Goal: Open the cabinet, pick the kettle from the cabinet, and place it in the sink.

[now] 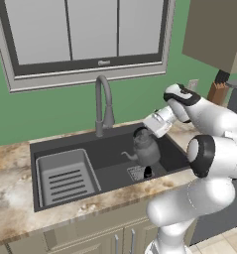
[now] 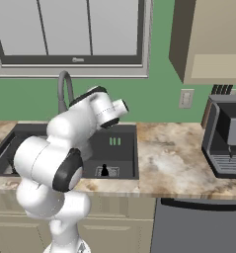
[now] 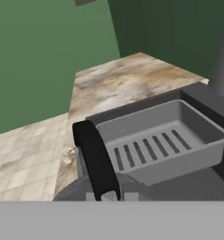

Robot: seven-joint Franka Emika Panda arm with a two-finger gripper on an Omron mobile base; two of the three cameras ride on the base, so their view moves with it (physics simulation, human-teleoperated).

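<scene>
The dark grey kettle (image 1: 146,150) hangs low inside the right half of the charcoal sink (image 1: 65,142), spout pointing left, just above the drain. My gripper (image 1: 147,132) comes down on it from the right and is shut on its black loop handle (image 3: 92,154), which rises between the fingertips in the hand view. The kettle's rounded top (image 3: 71,192) shows just under that handle. The grey ribbed tray (image 1: 65,177) lies in the sink's left half. At the upper right hangs the beige wall cabinet (image 2: 208,39).
The tall arched faucet (image 1: 102,104) stands behind the sink, close to the kettle's left. A boxy coffee machine (image 2: 227,138) sits on the marble counter (image 2: 169,158) to the right. My own arm hides most of the sink in the right base view.
</scene>
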